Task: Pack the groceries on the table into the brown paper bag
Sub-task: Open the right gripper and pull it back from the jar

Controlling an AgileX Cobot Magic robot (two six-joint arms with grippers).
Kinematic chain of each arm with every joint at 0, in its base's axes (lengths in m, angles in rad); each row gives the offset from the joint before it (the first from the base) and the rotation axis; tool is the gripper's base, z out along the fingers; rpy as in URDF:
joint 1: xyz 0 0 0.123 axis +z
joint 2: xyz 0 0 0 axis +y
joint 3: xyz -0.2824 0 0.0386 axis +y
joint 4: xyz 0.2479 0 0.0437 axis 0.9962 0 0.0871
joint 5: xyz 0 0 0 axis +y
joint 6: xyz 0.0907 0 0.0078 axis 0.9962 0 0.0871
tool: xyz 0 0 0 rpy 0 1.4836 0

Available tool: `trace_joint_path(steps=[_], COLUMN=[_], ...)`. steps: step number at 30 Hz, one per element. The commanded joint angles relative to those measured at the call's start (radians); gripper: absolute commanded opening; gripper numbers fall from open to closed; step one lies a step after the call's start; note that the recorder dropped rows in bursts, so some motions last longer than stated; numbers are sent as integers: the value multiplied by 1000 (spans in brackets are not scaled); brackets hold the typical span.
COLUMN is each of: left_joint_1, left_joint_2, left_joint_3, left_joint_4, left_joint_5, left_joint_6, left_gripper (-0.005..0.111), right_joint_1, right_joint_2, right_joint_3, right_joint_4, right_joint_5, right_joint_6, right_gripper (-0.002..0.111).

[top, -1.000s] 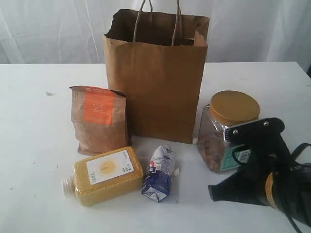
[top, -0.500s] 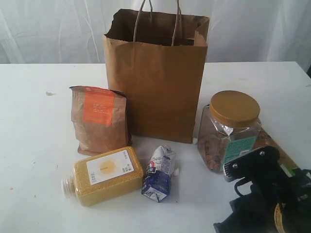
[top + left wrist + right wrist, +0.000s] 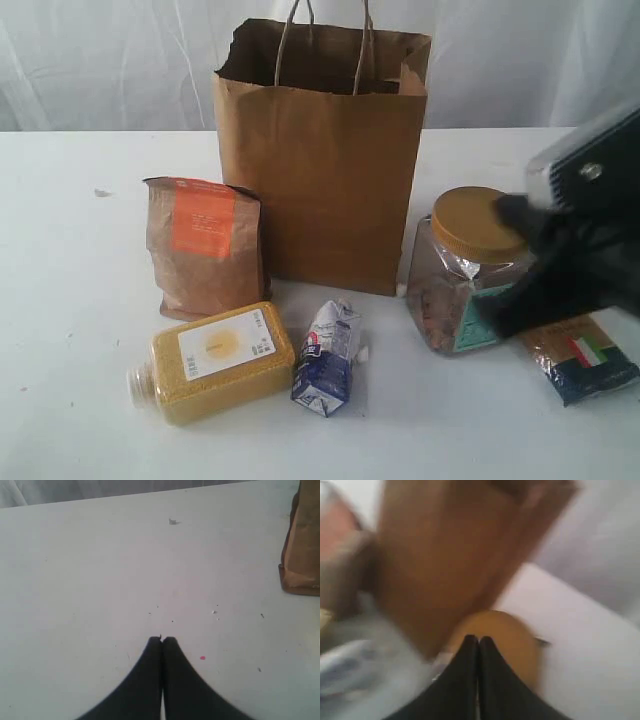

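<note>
The brown paper bag (image 3: 320,170) stands open at the back middle of the table (image 3: 80,300). In front of it are the groceries: a brown pouch with an orange label (image 3: 205,250), a yellow grain bottle (image 3: 215,362) on its side, a small blue-white carton (image 3: 328,358), a yellow-lidded jar (image 3: 455,275) and a spaghetti packet (image 3: 585,362). My right gripper (image 3: 492,315) is blurred, shut and empty, right in front of the jar. In the right wrist view the gripper (image 3: 478,638) points at the jar lid (image 3: 512,635) and the bag (image 3: 455,555). My left gripper (image 3: 162,639) is shut over bare table (image 3: 100,580).
A white curtain (image 3: 100,60) hangs behind the table. In the left wrist view a brown package edge (image 3: 301,555) shows at one side, with small crumbs (image 3: 173,521) on the tabletop. The right arm's dark body (image 3: 590,240) covers the table's right side.
The right arm has swung up from the front right corner to beside the jar. The spaghetti packet it was hiding now lies in view. The left gripper has not moved.
</note>
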Motion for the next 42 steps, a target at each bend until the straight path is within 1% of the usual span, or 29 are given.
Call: trace_joint_path(steps=[1, 2, 4, 5, 6, 7, 8, 9, 10, 11, 12, 14, 16, 17, 19, 20, 22, 23, 25, 27, 28, 29, 30, 32, 35, 42], left_joint_1=[-5, -5, -5, -5, -5, -5, -5, -5, -5, -5, -5, -5, -5, -5, -5, -5, -5, -5, -5, -5, -5, -5, -5, -5, -5, -5], left_joint_2=[-4, -4, -4, -4, -4, -4, -4, -4, -4, -4, -4, -4, -4, -4, -4, -4, -4, -4, -4, -4, -4, -4, -4, -4, -4, -4], left_joint_3=[1, 1, 1, 1, 1, 1, 1, 1, 1, 1, 1, 1, 1, 1, 1, 1, 1, 1, 1, 1, 1, 1, 1, 1, 1, 1], left_joint_4=[0, 0, 0, 0, 0, 0, 0, 0, 0, 0, 0, 0, 0, 0, 0, 0, 0, 0, 0, 0, 0, 0, 0, 0, 0, 0], left_joint_5=[-2, -2, -2, -2, -2, -2, -2, -2, -2, -2, -2, -2, -2, -2, -2, -2, -2, -2, -2, -2, -2, -2, -2, -2, -2, -2], left_joint_6=[3, 3, 3, 3, 3, 3, 3, 3, 3, 3, 3, 3, 3, 3, 3, 3, 3, 3, 3, 3, 3, 3, 3, 3, 3, 3], left_gripper=[0, 0, 0, 0, 0, 0, 0, 0, 0, 0, 0, 0, 0, 0, 0, 0, 0, 0, 0, 0, 0, 0, 0, 0, 0, 0], right_joint_1=[-8, -15, -55, -89, -102, -113, -115, -115, -115, -115, -115, -115, -115, -115, -115, -115, -115, -115, -115, -115, -115, -115, -115, -115, -115, -115], right_joint_2=[-19, -14, -20, -20, -15, -10, -4, -4, -4, -2, 5, 32, 56, 66, 79, 78, 78, 78, 82, 92, 97, 102, 108, 118, 129, 126], right_joint_3=[-77, -92, -128, -148, -150, -148, -144, -129, -115, -74, -49, 70, 167, 196, 258, 282, 293, 295, 298, 298, 298, 298, 298, 298, 288, 213], right_joint_4=[71, 118, 363, 641, 757, 914, 964, 1023, 1040, 1055, 1055, 1051, 1038, 1038, 1030, 988, 925, 923, 921, 905, 897, 893, 887, 885, 885, 885], right_joint_5=[801, 825, 825, 825, 825, 825, 825, 754, 685, 539, 453, 105, -98, -126, -153, -163, -191, -226, -292, -321, -331, -335, -343, -378, -423, -418], right_joint_6=[-367, -417, -565, -684, -748, -802, -807, -807, -807, -789, -770, -726, -704, -697, -669, -655, -649, -640, -635, -635, -635, -636, -636, -636, -636, -632], right_gripper=[0, 0, 0, 0, 0, 0, 0, 0, 0, 0, 0, 0, 0, 1, 12, 22, 38, 45, 67, 87, 94, 98, 101, 101, 100, 94])
